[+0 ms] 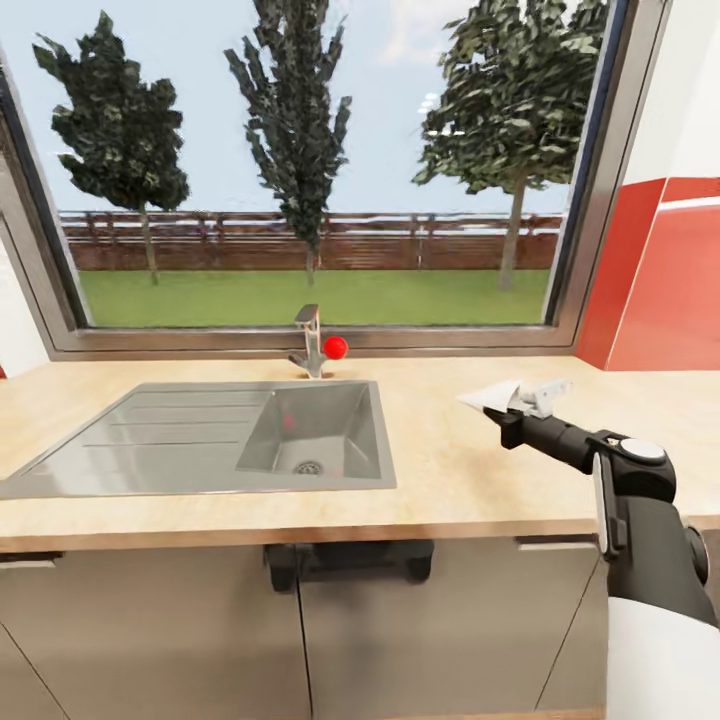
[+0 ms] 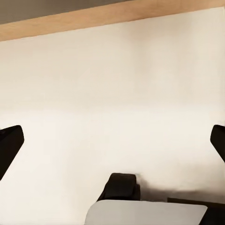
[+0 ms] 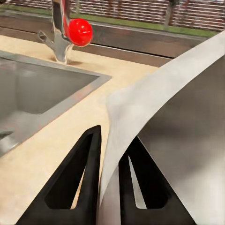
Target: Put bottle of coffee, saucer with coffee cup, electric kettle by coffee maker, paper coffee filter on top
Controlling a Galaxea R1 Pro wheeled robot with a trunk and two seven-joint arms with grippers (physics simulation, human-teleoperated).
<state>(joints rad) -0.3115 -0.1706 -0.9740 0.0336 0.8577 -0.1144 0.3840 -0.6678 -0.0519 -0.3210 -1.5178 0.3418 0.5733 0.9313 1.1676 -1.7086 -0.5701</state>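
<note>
Carrying the paper coffee filter [image 1: 492,397] pinched in the right gripper [image 1: 520,400] jaws over the surface [image 1: 470,470], I avoid crushing it; left gripper [image 2: 112,140] jaws spread, empty.

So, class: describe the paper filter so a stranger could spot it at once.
Start at the sink under the window, then look along the countertop to its right. There the right end effector pinches a filter: a thin white paper cone, pointing toward the sink.

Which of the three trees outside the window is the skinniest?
The middle tree, right above the tap. It is tall and narrow, while the two beside it spread wide.
</note>
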